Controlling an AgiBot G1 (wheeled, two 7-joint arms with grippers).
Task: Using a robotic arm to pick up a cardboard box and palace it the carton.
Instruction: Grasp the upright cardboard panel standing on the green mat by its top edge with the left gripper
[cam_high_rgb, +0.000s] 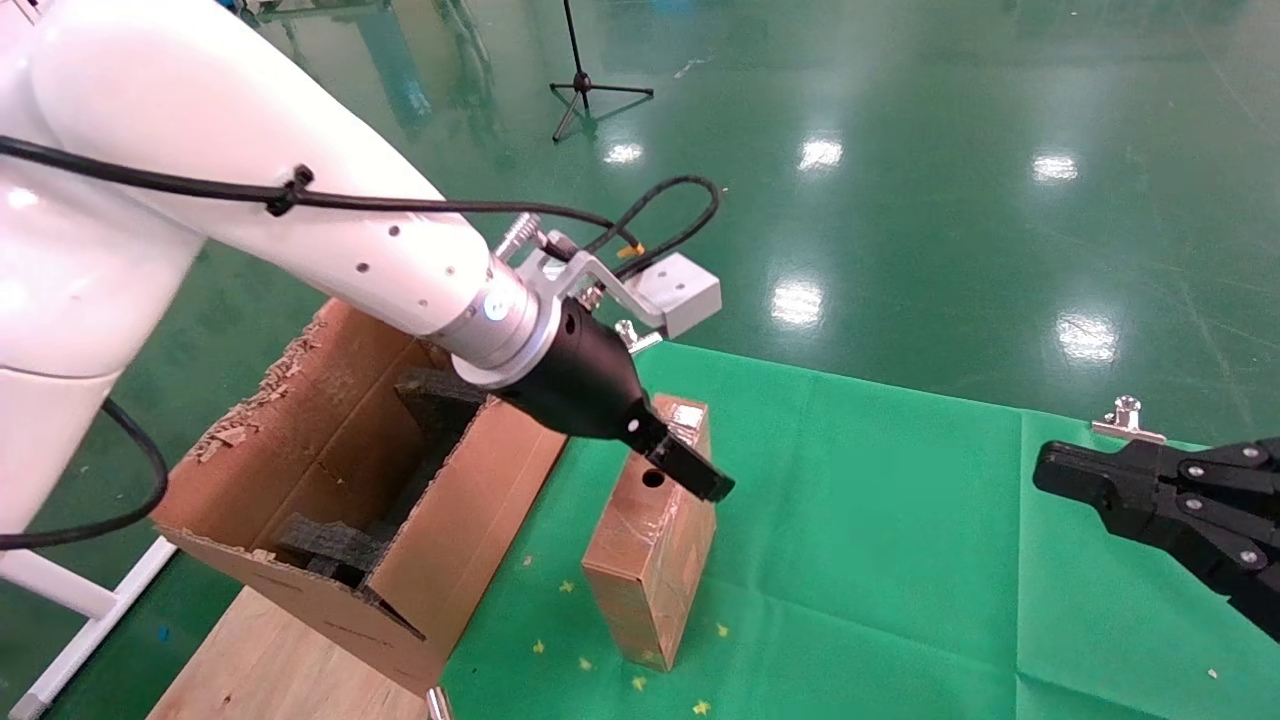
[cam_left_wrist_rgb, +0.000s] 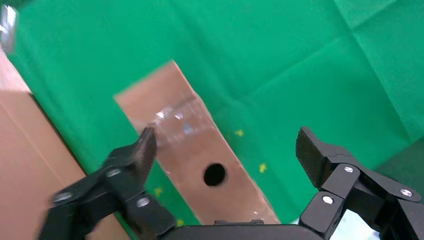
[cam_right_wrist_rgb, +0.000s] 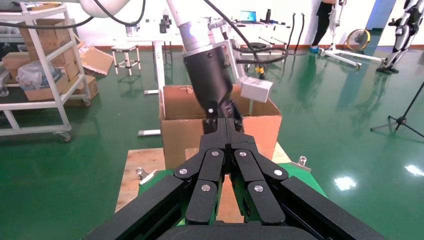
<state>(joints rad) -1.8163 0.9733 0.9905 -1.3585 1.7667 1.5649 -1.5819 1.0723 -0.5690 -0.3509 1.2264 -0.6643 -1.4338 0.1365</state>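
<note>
The cardboard box, narrow, brown and wrapped in shiny tape, stands upright on the green cloth, with a round hole in its top face. My left gripper, on the white arm, hangs just over that top face. In the left wrist view the left gripper is open, its fingers standing either side of the box and not closed on it. The big torn-edged carton with black foam blocks stands to the left of the box. My right gripper is shut and empty at the right.
A green cloth covers the table, held by a metal clamp at its far edge. The carton rests on a wooden board. A tripod stand is far off on the green floor. The right wrist view shows the carton behind the shut right gripper.
</note>
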